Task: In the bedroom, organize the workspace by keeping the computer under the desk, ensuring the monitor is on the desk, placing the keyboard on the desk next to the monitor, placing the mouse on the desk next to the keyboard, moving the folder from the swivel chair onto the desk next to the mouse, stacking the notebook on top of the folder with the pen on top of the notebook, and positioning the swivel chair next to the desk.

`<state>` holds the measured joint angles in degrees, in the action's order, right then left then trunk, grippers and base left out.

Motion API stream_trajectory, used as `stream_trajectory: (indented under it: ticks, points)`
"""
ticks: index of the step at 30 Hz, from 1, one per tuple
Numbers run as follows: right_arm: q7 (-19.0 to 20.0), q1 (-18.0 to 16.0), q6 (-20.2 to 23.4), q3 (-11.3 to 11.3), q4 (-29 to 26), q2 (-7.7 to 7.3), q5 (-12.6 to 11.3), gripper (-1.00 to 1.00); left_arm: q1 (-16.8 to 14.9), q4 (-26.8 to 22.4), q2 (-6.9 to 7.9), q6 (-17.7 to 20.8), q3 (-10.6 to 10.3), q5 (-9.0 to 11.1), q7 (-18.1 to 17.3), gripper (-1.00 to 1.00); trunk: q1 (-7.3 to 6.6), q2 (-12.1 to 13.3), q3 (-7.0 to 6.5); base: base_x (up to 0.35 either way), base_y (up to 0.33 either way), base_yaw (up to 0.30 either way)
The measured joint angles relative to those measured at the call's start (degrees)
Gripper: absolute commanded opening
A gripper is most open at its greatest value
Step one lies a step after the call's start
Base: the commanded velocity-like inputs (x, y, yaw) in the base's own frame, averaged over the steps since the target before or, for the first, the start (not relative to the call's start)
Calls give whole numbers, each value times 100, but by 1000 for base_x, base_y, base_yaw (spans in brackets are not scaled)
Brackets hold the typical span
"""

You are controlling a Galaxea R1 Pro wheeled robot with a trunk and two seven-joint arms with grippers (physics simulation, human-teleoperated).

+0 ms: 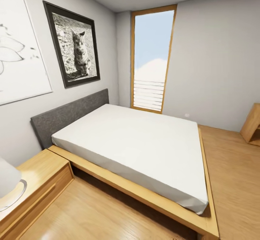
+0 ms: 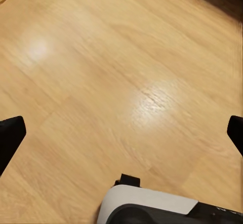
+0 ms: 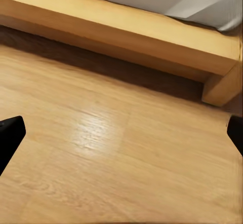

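Robot in transit, facing bed (image 1: 137, 142); desk unseen. Left gripper (image 2: 121, 133), right gripper (image 3: 121, 133) wide, empty over floor (image 2: 101, 72). Next: likely turn, locate desk.

Bed (image 1: 137, 142): centre of room, headboard (image 1: 68, 115) against left wall. Mattress (image 1: 144, 138): on bed frame (image 1: 151, 196). Nightstand (image 1: 34, 185): left of bed, just beside frame. Lamp (image 1: 7, 182): on nightstand. Two pictures (image 1: 74, 45): on left wall, above headboard. Window (image 1: 151, 59): far wall, behind bed. Wooden unit (image 1: 251, 124): right, beyond bed.

Left gripper (image 2: 121, 133) and right gripper (image 3: 121, 133) spread wide, holding nothing.
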<state>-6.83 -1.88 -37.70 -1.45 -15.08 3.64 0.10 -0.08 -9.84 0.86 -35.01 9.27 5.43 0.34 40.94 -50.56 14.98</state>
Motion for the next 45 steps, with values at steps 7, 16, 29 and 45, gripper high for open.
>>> stream_trajectory:
  ticks: [7,16,29,45]
  points:
    - [0,0,0,0,0,-3,0,100,0,0,0,2,0,0,0,100,-67,122,-55,0,0,-300]
    - [0,0,-5,0,0,-6,3,100,0,0,8,7,0,0,-3,100,-67,122,-55,0,0,-300]
    - [12,0,-17,2,6,-6,17,100,0,0,9,9,-7,0,-7,100,-67,122,-56,0,0,-300]
    - [21,0,-25,7,9,-12,20,100,0,0,9,1,-6,2,-6,100,-68,122,-92,33,29,-300]
